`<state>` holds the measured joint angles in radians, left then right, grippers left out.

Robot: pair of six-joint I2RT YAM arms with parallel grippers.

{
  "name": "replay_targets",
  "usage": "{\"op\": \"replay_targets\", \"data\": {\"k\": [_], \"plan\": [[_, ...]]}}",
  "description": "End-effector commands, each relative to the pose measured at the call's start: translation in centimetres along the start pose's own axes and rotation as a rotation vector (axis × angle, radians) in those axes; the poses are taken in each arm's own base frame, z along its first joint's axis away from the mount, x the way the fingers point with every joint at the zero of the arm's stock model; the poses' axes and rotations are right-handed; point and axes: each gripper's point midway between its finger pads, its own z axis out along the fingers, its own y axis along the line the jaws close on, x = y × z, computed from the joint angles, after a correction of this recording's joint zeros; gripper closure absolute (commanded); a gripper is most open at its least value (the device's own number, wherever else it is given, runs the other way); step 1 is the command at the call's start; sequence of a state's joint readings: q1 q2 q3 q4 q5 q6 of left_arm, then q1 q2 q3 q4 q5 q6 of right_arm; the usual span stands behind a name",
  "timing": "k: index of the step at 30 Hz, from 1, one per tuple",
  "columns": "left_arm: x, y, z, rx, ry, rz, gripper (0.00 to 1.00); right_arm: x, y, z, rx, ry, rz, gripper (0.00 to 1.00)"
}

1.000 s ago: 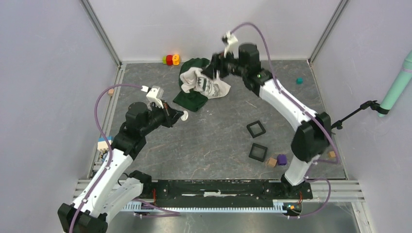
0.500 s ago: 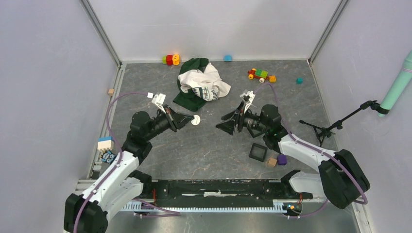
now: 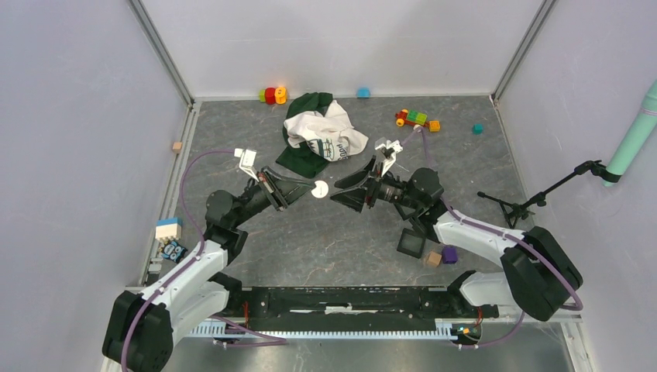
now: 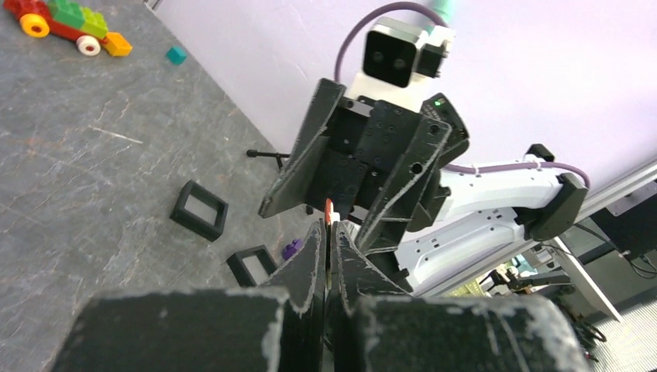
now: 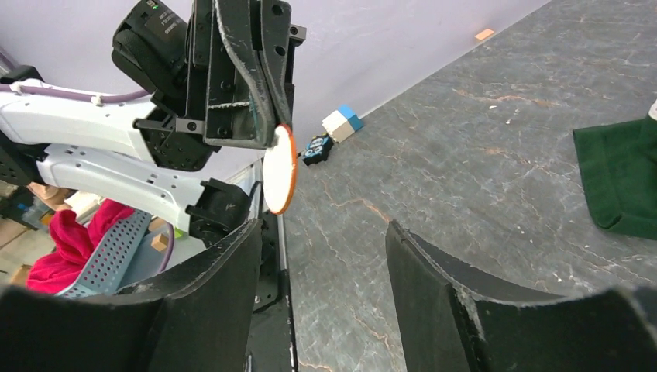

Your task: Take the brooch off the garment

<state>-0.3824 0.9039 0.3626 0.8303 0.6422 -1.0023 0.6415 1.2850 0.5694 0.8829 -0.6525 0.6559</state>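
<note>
Soft, even light is falling from above, keeping all three views bright. The arms are casting only faint, blurred shadows on the tabletop (image 3: 333, 232), and its matte grey surface is throwing back no glare. The overhead view is showing sharp, with the wall posts leaning outward toward the corners. In the wrist views the left claw (image 4: 328, 232) and right claw (image 5: 321, 229) are going soft and grainy up close. The brooch (image 5: 280, 169) is gleaming white, nearly washing out.
</note>
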Motion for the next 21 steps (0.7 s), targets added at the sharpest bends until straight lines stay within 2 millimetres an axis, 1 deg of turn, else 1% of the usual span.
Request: {"op": "replay_targets", "data": {"k": [1,4,12,19,21], "plan": [[-0.6,-2.7,-0.3,0.112,-0.026,0.029,0.98,-2.7,2.0,1.2,-0.097,-0.075,0.001,0.35],[-0.6,-2.9,-0.4,0.121,-0.029,0.025,0.98,-2.9,2.8,1.7,-0.14,-0.078,0.006,0.36],[-0.5,-3.1,-0.4,0.129,-0.027,0.027,0.98,-3.2,3.9,2.5,-0.185,-0.072,0.01,0.38],[-0.3,-3.2,-0.5,0.133,-0.026,0.03,0.98,-2.9,3.9,3.2,-0.181,-0.052,0.011,0.46],[-0.2,-3.1,-0.5,0.133,-0.025,0.031,0.98,-2.7,3.9,3.4,-0.177,-0.045,0.011,0.49]]}}
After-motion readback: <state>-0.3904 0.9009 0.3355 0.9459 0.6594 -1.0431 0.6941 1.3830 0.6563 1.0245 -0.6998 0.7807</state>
